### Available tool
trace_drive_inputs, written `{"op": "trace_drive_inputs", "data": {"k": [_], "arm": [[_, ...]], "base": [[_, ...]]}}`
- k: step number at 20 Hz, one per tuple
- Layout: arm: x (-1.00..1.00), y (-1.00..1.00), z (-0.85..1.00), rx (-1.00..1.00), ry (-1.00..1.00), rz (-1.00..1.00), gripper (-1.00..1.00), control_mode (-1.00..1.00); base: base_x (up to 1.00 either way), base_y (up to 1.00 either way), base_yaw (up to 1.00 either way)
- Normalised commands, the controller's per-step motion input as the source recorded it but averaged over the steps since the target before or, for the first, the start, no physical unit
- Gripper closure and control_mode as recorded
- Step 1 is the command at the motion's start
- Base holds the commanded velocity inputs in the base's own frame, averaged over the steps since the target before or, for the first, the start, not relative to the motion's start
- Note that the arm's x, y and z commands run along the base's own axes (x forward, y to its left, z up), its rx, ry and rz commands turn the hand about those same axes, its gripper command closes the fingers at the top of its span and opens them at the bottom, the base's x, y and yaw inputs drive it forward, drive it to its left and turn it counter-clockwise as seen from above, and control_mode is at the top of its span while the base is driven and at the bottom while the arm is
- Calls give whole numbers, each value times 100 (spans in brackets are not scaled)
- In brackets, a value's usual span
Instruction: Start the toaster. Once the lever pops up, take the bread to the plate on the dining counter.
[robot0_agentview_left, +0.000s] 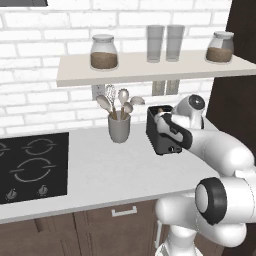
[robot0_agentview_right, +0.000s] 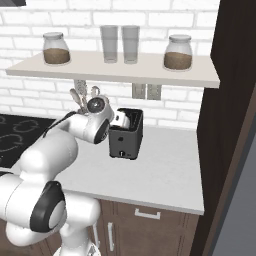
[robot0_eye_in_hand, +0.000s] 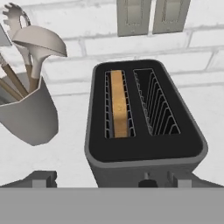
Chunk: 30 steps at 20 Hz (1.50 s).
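The gripper (robot0_agentview_left: 161, 121) hangs with jaws spread wide, holding nothing, just above the toaster (robot0_eye_in_hand: 144, 127) on the white counter (robot0_agentview_left: 115, 170). The bread (robot0_eye_in_hand: 118, 104) sits in its left slot; a grey utensil cup (robot0_eye_in_hand: 28, 113) stands beside, outlets (robot0_eye_in_hand: 151, 15) behind.

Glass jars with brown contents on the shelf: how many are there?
2. One jar stands toward the shelf's left end, the other jar near its right end, with two empty glasses between them.
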Motion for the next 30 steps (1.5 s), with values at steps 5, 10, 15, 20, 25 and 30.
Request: {"op": "trace_drive_inputs", "data": {"k": [5,10,15,20,25,30], "arm": [[9,0,-3,6,-3,0,-100,-100],[14,0,0,1,0,0,-100,-100],[8,0,0,0,0,0,-100,-100],[17,0,0,0,0,0,-100,-100],[20,0,-1,-1,0,0,-100,-100],[25,-3,-3,-3,0,0,-100,-100]], "base": [[0,0,0],[0,0,0],[0,0,0],[0,0,0],[0,0,0],[0,0,0]]}}
